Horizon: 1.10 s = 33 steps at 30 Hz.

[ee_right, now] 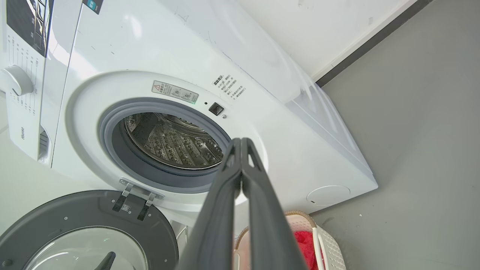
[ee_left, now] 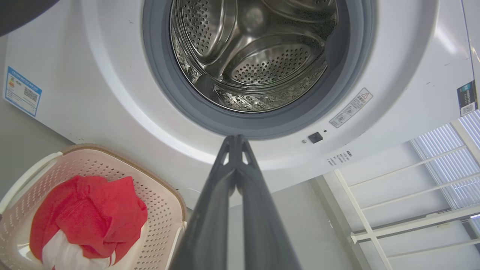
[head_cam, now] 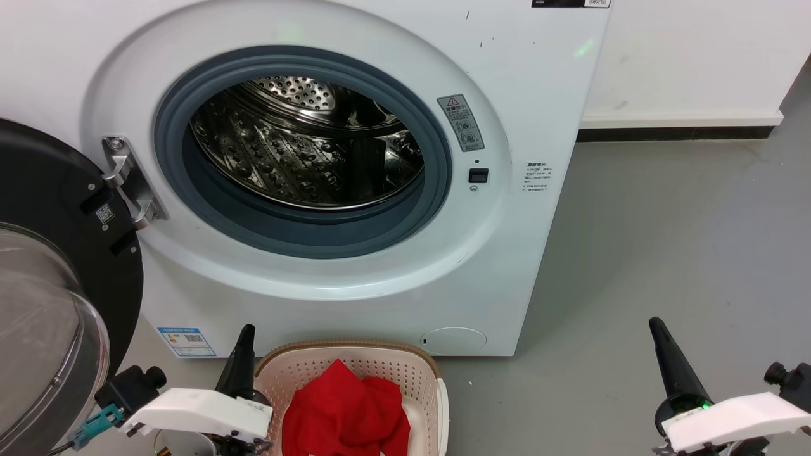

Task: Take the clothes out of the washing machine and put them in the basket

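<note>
With the clothes [head_cam: 345, 415] in the basket [head_cam: 380, 368] and the washing machine [head_cam: 545, 114] apparently bare inside, the left tool [ee_left: 235, 139] and right tool [ee_right: 240, 142], both pinched together empty, should just retreat.

A smooth grey floor [head_cam: 665, 253] is seen, bounded at the back by a white wall [head_cam: 697, 57] with a dark skirting strip [head_cam: 671, 133]. A white front-loading washing machine [head_cam: 538, 82] is stood directly on it, and a cream perforated laundry basket [head_cam: 355, 347] with a brown woven-look rim is set on it just before the machine's lower front panel. Red clothes [head_cam: 345, 411] with a patch of white are heaped inside the basket.
</note>
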{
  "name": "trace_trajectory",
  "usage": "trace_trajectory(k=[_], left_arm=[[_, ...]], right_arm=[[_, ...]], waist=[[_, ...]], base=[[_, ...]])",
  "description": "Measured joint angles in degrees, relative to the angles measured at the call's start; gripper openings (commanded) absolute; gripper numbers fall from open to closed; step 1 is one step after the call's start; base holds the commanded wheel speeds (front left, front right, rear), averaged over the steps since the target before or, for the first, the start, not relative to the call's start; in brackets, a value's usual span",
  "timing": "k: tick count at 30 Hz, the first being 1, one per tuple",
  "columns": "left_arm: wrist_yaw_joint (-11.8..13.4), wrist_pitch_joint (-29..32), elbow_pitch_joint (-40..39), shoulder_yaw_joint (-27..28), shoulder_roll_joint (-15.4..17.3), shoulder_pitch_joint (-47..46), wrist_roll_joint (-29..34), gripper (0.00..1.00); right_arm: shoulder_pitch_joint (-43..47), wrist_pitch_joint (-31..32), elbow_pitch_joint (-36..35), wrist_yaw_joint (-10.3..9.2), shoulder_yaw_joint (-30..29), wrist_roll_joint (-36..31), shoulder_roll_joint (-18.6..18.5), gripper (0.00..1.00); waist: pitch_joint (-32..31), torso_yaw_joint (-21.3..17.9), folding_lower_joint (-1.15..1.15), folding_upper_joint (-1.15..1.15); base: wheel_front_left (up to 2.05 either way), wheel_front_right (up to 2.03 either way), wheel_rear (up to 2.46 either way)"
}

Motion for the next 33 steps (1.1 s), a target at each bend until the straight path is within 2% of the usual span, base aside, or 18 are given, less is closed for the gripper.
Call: trace_trajectory(k=[33], left_arm=[[-3.5, 3.4, 3.0, 4.2, -1.0, -2.3, -19.7, 0.0]], right_arm=[[-4.4, 1.5, 5.3, -0.01, -1.6, 20.9, -0.1, 0.0]], waist=[[0.4, -0.2, 0.0, 0.0]], base=[[0.0, 0.0, 0.0]])
